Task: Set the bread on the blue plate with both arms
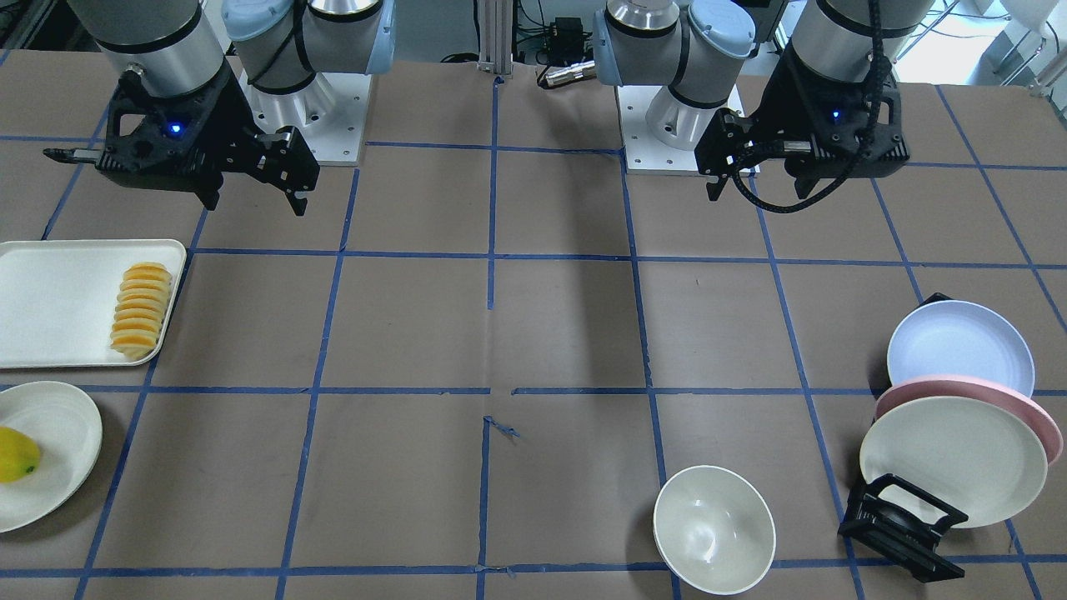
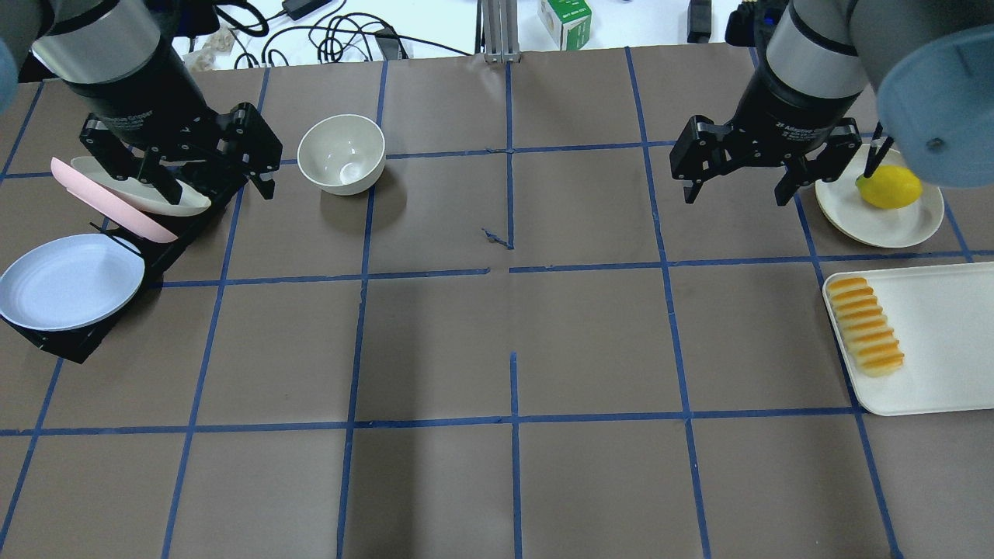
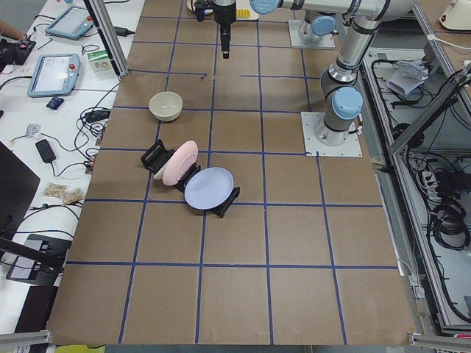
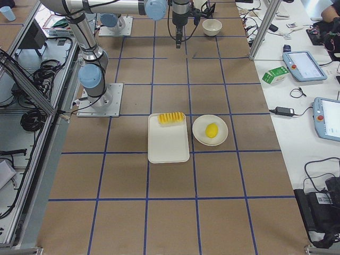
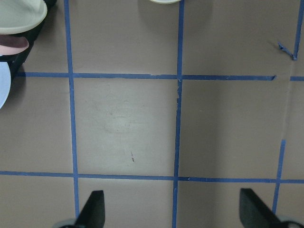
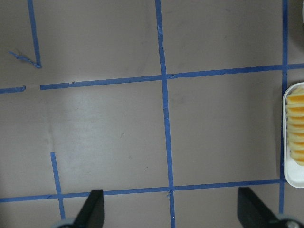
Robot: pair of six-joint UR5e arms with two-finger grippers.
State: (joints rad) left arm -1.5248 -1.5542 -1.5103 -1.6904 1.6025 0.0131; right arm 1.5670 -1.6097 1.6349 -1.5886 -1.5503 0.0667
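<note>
The bench (image 2: 512, 349) is a wide brown surface marked into squares with blue tape, and the task's things sit at its opposite ends. Both arms hang over the far half. The left gripper (image 2: 217, 189) hovers above bare bench to the right of the plate rack and the right gripper (image 2: 734, 198) is just left of the lemon's plate. Each has its jaws spread wide and holds nothing; the wrist views show only bare bench between the fingers.

At the right end lies a white rectangular tray (image 2: 940, 365). On it the bread (image 2: 864, 326), a ridged row of orange-yellow slices, rests along the tray's left edge. Far of the tray is a cream plate (image 2: 870, 221) carrying a lemon (image 2: 889, 186).

At the left end a black rack (image 2: 54, 345) holds three plates leaning on edge. The blue plate (image 2: 70, 283) is in the near slot, with a pink plate (image 2: 116, 210) and a cream one behind it. A cream bowl (image 2: 342, 151) stands to the rack's right.

By the look of it, nothing of the task is done yet. The bread is untouched and the blue plate is still racked, well apart from it. What is probably left is the whole job: one arm frees the plate, and the other brings the bread onto it.
</note>
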